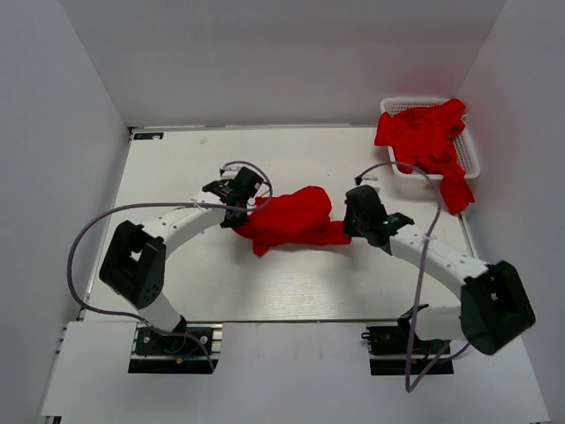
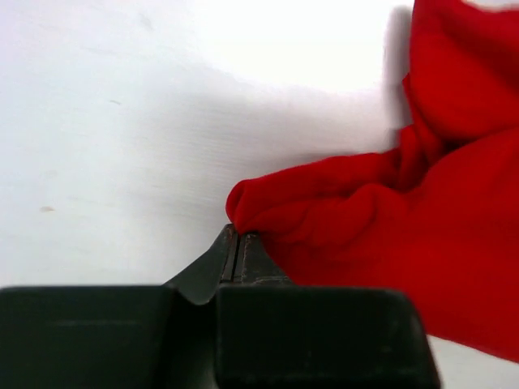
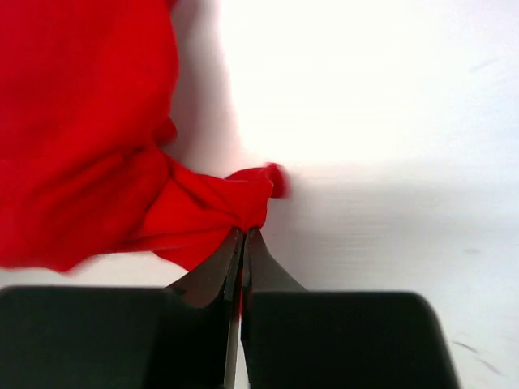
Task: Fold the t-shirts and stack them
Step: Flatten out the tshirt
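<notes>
A crumpled red t-shirt (image 1: pixel 290 220) lies bunched on the middle of the white table. My left gripper (image 1: pixel 235 215) is shut on its left edge; in the left wrist view the jaws (image 2: pixel 238 237) pinch a fold of the red cloth (image 2: pixel 389 227). My right gripper (image 1: pixel 351 230) is shut on its right edge; in the right wrist view the jaws (image 3: pixel 243 232) pinch a twisted corner of the cloth (image 3: pixel 97 154). More red t-shirts (image 1: pixel 425 141) are heaped in the basket at the back right, and one hangs over its front edge.
A white plastic lattice basket (image 1: pixel 470 157) stands at the table's back right corner. The white table (image 1: pixel 177 168) is walled in by white panels on the left, back and right. Purple cables loop over both arms.
</notes>
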You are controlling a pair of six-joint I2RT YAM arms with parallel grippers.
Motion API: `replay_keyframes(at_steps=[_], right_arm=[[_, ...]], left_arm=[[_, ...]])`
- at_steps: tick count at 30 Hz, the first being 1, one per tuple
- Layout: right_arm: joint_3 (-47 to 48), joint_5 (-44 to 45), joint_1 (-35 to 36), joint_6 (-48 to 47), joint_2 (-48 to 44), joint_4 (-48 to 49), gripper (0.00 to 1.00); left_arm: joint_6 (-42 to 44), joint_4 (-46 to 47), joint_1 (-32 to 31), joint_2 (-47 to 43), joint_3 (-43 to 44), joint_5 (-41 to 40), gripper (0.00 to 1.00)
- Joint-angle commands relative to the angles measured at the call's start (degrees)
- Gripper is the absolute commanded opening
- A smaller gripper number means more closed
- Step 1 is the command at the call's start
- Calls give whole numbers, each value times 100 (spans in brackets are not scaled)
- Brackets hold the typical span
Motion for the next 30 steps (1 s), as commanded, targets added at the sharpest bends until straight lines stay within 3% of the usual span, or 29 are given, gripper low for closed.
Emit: replay_keyframes(at_steps=[1,8,12,16,21,30], right_arm=[[577,1799,-65,-139,-724,-693,0],[2115,3145,-250,-579,-1568,-1126,0],[2932,3639,-390,-1009,-1788,-1031,0],[3950,2772,-373,-1957,-1973,-258,0],[5182,2049,-355,-2669,-1736,-213,0],[6166,1276,-355,-3023,-1543,-353,0]], left_arm=[[-425,-1082,47,-623,869,-1185,0],[-339,-1954,100,-1176,2874,-2583,0],[407,-1631,100,-1615,3815,-2831,0],[1804,98,100,-2204,4123,-1797,0],[2472,120,47,-2075,5220,-1776,0],[2940,305,-14,-2074,5723,-1433,0]])
